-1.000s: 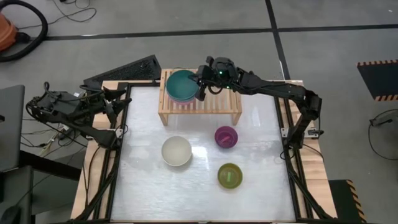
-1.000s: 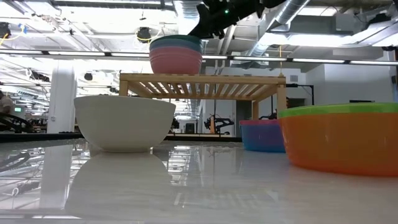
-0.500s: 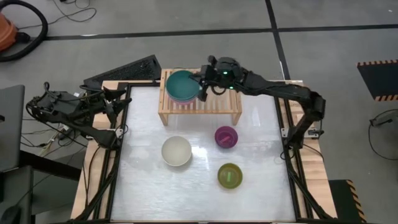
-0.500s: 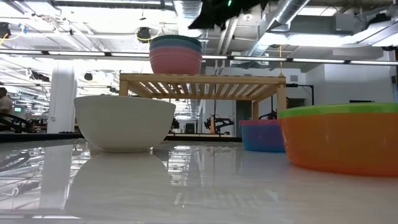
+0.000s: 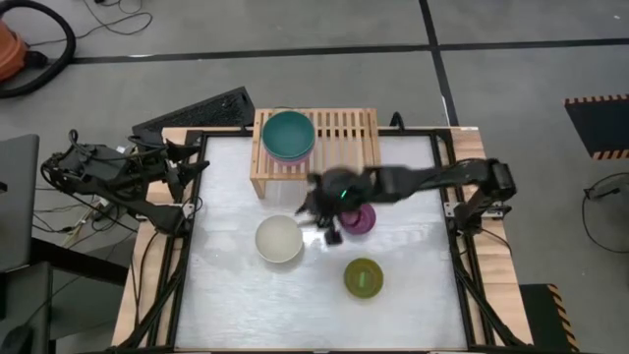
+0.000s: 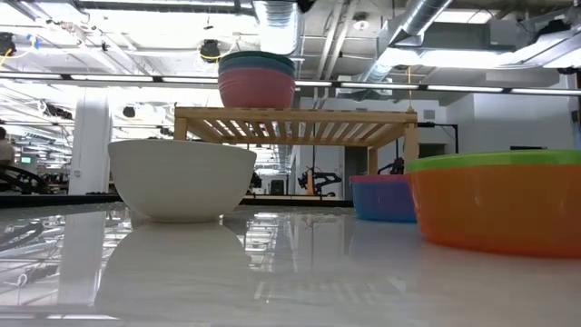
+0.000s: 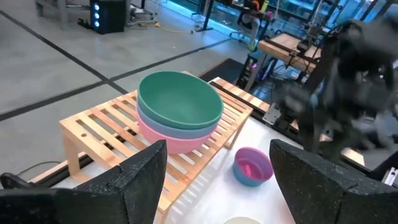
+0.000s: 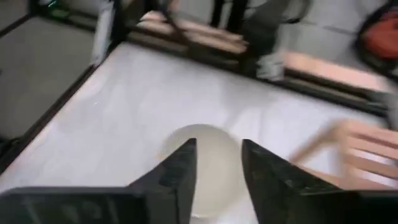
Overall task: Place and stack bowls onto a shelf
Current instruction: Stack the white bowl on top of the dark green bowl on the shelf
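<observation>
You have a glossy white table (image 5: 236, 295) in a black frame, standing on a grey concrete floor (image 5: 511, 25) crossed by dark tape lines. Off its far left corner a black slatted panel (image 5: 201, 111) lies on the floor, an orange vacuum (image 5: 8, 49) with a black hose (image 5: 54, 29) sits at the far left, and a hazard-striped mat (image 5: 600, 123) lies off to the right. Looking level across the table, you see ceiling ducts (image 6: 277, 23) and strip lights overhead.

Teal bowl (image 5: 288, 132) tops pink bowl (image 6: 257, 90); cream-white bowl (image 5: 279, 239); light-wood shelf (image 5: 346, 131).
</observation>
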Available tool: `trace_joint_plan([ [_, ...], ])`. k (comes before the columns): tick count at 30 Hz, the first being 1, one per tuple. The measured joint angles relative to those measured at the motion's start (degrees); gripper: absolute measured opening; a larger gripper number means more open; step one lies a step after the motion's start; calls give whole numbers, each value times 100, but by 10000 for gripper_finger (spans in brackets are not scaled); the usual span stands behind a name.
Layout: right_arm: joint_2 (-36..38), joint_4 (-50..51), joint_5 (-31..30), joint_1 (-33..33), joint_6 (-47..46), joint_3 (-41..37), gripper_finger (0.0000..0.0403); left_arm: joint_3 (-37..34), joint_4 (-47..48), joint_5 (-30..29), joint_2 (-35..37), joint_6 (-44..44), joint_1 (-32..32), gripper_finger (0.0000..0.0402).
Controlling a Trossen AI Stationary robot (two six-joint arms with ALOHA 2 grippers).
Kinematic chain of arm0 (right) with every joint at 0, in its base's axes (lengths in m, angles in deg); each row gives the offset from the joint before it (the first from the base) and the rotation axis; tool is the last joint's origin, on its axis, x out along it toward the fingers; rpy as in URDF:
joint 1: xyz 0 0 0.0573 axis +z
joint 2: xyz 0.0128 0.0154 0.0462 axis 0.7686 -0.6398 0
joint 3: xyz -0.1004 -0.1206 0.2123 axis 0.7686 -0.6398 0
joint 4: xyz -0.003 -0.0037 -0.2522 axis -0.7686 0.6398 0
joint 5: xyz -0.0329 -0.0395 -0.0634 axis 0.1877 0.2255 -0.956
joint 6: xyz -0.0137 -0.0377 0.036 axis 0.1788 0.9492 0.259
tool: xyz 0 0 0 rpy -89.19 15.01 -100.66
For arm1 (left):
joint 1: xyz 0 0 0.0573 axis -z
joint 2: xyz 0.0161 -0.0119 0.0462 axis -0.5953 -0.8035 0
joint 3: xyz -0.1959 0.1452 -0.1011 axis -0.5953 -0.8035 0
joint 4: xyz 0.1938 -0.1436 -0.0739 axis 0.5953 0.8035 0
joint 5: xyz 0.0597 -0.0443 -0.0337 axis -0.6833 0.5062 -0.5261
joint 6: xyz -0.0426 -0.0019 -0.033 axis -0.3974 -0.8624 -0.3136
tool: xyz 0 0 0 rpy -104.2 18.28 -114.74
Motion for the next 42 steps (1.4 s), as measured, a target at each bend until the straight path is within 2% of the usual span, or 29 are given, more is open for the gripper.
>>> trace_joint_plan([
  [6,-931,-5,175,364,201,-4,213,0,48,4,0,3,2,268],
  [13,-1691,-41,234,508,396,27,208,-1,130,148,0,1,2,268],
  [21,-2139,-283,119,306,409,60,204,0,166,144,0,-61,2,268],
  [30,-2165,-137,84,263,866,37,202,0,170,135,-2,-77,2,268],
  [38,-2370,-70,-89,258,905,46,168,-2,170,123,-2,-83,2,268],
  [42,-2528,-11,-193,260,907,78,130,-2,170,108,-2,-84,2,268],
])
